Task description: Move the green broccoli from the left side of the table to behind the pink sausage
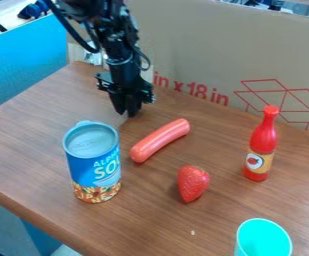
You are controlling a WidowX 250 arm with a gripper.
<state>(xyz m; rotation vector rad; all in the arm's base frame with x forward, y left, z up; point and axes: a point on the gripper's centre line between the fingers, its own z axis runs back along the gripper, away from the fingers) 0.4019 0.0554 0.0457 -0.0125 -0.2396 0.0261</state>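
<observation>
Hot dog lay nearest the hanging gripper, slanting across its front

The black gripper hung low over the far part of the wooden table, and the toy hot dog was the closest thing to it. The hot dog lay on the table toward the camera and to the right of the gripper in the view, apart from it. Its long axis ran aslant: one end pointed to the lower left, coming near the soup can, and the other to the upper right, toward the cardboard behind the table. The lower end was almost straight below the gripper in the view, while the upper end was well off to the right.

The arm came in from the top edge, left of the middle, and dropped steeply, so the gripper pointed down at the table. Whether it touched the wood could not be told. How far open it was could not be told either, but nothing showed in its grasp.

The can stood upright on the camera side of the gripper, a little to the left. The strawberry lay nearer the camera than the hot dog, the red bottle stood upright well to the right, and the turquoise cup was at the bottom edge.
</observation>
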